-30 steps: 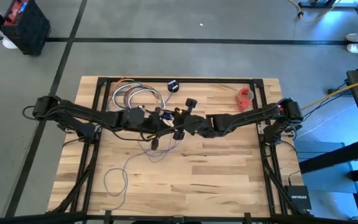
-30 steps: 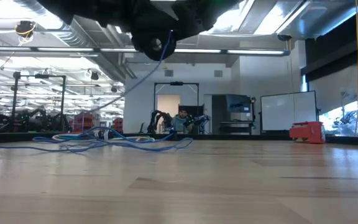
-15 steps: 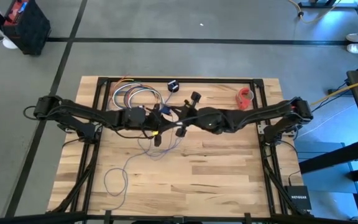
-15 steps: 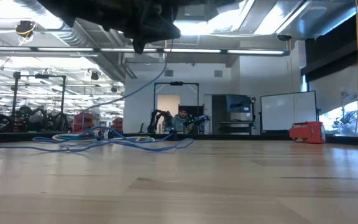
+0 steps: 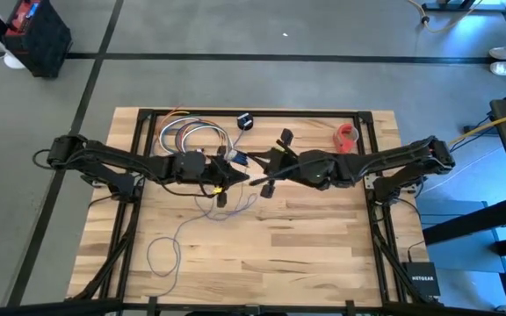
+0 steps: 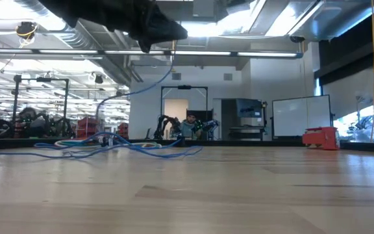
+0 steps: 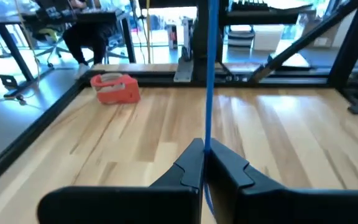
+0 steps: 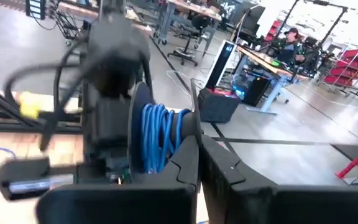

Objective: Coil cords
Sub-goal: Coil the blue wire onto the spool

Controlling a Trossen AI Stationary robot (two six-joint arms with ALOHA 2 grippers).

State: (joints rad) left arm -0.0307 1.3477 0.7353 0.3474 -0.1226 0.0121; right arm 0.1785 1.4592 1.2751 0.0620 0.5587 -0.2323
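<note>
Left wrist view | cord taut, running straight ahead | left end effector clamping it | right end effector clenched

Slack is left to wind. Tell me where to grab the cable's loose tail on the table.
Pinch the cable across the single strand of its loose loop on the left arm's side of the table, coming straight down from above: it lies flat on bare wood, nothing crowding it.

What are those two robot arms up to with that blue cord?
Both arms meet above the middle of the table. The left gripper is shut on the cord, which runs taut away from it. The right gripper is shut beside a wound blue coil. The rest of the cord trails loose across the table.
</note>
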